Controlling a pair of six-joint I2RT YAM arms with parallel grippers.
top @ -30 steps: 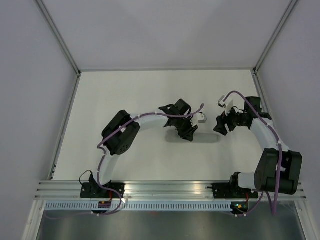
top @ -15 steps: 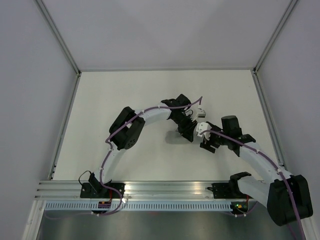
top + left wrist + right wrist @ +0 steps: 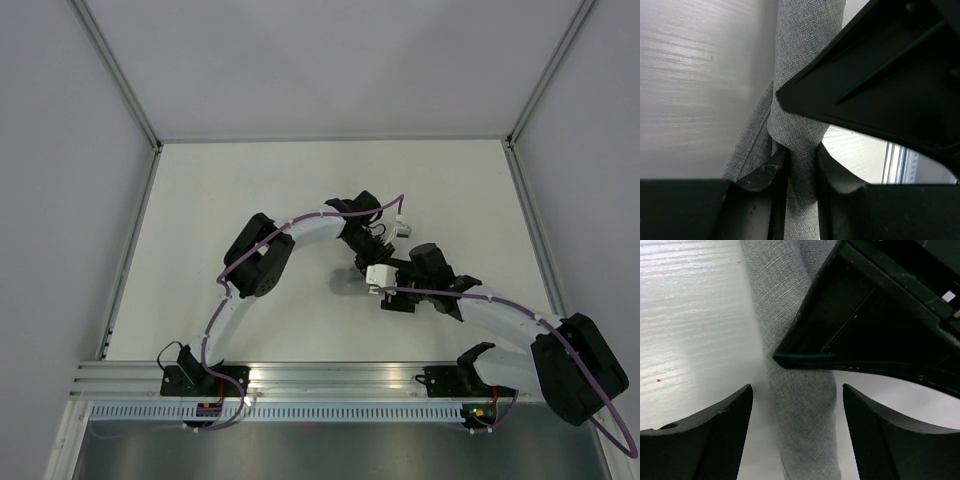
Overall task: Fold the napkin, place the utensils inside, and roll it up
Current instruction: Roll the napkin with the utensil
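Observation:
The napkin (image 3: 807, 65) is a grey cloth rolled into a tight tube on the white table. My left gripper (image 3: 799, 161) is shut on it, both fingers pinching the roll. In the right wrist view the roll (image 3: 800, 405) runs down between the jaws of my right gripper (image 3: 796, 388), which is open, one finger on each side and apart from the cloth. The left gripper's dark body (image 3: 880, 315) crosses just above them. From above, both grippers, left (image 3: 372, 262) and right (image 3: 393, 297), cover most of the roll. No utensils show.
The white table (image 3: 250, 190) lies inside grey walls, with a metal rail (image 3: 330, 375) along the near edge. The two arms cross closely at the table's middle.
My right arm has swung in from the right side of the table to the roll, next to the left gripper. The left gripper has stayed on the roll.

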